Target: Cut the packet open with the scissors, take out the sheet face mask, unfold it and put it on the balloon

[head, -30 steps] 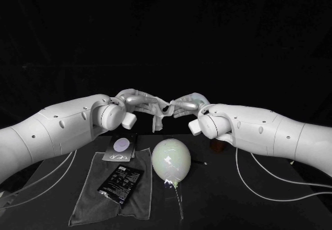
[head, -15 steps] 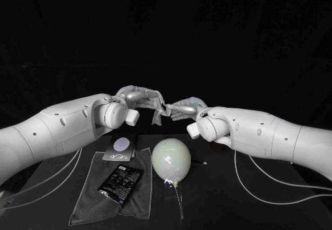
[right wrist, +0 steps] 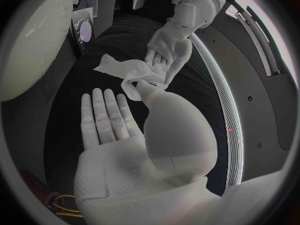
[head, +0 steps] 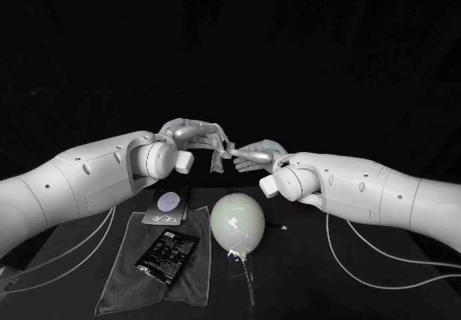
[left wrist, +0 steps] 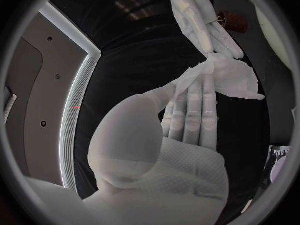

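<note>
Head view: the left robot hand and right robot hand hang close together. The sheet face mask is bunched between them, and the balloon lies on the counter well below both.

Left wrist view: the left thumb and straight fingers clamp one edge (a grip the head view leaves unclear).

Right wrist view: the right thumb tip appears to only touch the mask, with the other fingers flat and spread. I judge the hands should draw apart gently, or the mask may tear.

Black bench. Grey cloth spread flat on it, left of centre. Pale balloon lies on the bare top just beside the cloth's right edge. Thin white cables trail across both sides.
</note>
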Motion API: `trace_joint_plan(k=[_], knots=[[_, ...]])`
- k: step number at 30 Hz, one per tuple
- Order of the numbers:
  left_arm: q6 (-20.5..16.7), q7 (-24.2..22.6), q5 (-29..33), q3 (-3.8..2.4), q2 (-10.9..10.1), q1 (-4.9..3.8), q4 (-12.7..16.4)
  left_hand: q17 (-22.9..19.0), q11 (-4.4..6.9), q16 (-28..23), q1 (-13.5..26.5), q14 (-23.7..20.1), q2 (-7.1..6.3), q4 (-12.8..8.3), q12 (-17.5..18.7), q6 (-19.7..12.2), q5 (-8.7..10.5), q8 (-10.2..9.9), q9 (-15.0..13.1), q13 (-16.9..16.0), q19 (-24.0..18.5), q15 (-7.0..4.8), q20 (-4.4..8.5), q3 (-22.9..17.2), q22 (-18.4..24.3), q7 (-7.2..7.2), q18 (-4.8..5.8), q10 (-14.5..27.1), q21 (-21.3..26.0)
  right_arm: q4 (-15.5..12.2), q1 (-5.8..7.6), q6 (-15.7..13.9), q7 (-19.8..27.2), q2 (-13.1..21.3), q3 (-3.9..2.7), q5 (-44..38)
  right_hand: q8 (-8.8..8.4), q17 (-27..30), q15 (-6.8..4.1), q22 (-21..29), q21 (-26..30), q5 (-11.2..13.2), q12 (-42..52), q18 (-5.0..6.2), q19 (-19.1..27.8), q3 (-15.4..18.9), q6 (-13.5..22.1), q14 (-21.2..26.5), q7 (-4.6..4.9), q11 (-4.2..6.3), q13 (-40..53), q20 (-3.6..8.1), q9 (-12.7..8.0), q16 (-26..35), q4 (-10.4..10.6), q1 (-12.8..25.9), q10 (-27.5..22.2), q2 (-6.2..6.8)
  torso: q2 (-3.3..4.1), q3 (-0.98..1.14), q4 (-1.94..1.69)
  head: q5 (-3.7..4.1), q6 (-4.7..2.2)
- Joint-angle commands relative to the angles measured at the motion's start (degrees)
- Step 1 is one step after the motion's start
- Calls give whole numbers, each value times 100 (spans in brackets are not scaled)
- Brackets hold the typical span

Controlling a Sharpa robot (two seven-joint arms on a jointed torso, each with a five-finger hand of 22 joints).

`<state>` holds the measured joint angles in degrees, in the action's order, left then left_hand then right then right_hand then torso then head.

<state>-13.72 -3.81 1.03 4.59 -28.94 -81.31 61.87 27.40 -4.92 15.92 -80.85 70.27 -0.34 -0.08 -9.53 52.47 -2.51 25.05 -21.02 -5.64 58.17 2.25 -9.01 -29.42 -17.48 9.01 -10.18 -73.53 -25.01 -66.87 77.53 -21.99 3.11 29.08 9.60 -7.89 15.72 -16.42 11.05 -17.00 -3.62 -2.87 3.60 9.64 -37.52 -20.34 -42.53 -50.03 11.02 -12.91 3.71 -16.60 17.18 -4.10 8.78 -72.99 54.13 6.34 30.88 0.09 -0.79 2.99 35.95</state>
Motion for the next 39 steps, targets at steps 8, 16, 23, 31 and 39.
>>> trace_joint_plan(k=[8, 16, 23, 31, 39], knots=[[-80, -36, 90, -11, 29, -13, 24, 10, 5, 35, -41, 42, 44, 3, -26, -7, -22, 32, -696, 11, 46, -11, 13, -28, -3, -11, -38, -49, -28, 32, -25, 112, 206, -94, -2, 119, -43, 41, 20, 99, 29, 14, 28, -41, 49, 116, 61, 53, 472, 9, -2, -3, -7, 26, 5, -118, -58, 19, 6, 1, -8, 5, -18], [-36, -30, 88, -11, 8, -13, 68, 12, 7, 35, -43, 48, 42, 1, -25, -7, -22, 33, -698, 12, 51, -13, 17, -28, -4, -12, -38, -54, -30, 227, -36, -13, 205, -195, -2, 163, -50, 105, 30, 225, 21, 14, 33, -46, 19, 273, 91, 76, 493, -5, -1, -4, -12, 24, 137, -131, -90, -109, 6, -5, -4, 9, -11], [32, -68, 93, -11, -18, -12, 119, 15, 9, 37, -44, 57, 41, 0, -25, -6, -22, 35, -700, 13, 59, -16, 21, -28, -5, -14, -37, -63, -34, 385, -87, -59, 119, -250, -3, 185, -53, 131, 34, 267, 17, 12, 35, -49, -14, 326, 101, 83, 503, -12, -1, -3, -15, 24, 189, -153, -100, -172, 3, -2, -5, 2, -9], [81, -91, 99, -11, -31, -12, 176, 17, 10, 38, -44, 63, 42, 1, -26, -5, -22, 35, -702, 13, 64, -18, 24, -28, -5, -14, -37, -69, -35, 475, -166, -31, 47, -301, -2, 189, -59, 155, 41, 301, 15, 13, 33, -53, -34, 361, 112, 101, 514, -21, -3, -4, -20, 29, 214, -184, -116, -215, 8, 3, 1, -14, -3], [145, -76, 101, -11, -28, -12, 214, 18, 11, 38, -43, 68, 41, 1, -26, -5, -22, 36, -704, 14, 68, -19, 26, -28, -5, -15, -37, -73, -37, 452, -188, -13, 192, -334, -3, 266, -49, 169, 38, 340, 19, 13, 44, -56, -20, 390, 95, 86, 504, -15, 1, -2, -17, 18, 221, -227, -104, -241, 1, 0, 1, -12, -1]])
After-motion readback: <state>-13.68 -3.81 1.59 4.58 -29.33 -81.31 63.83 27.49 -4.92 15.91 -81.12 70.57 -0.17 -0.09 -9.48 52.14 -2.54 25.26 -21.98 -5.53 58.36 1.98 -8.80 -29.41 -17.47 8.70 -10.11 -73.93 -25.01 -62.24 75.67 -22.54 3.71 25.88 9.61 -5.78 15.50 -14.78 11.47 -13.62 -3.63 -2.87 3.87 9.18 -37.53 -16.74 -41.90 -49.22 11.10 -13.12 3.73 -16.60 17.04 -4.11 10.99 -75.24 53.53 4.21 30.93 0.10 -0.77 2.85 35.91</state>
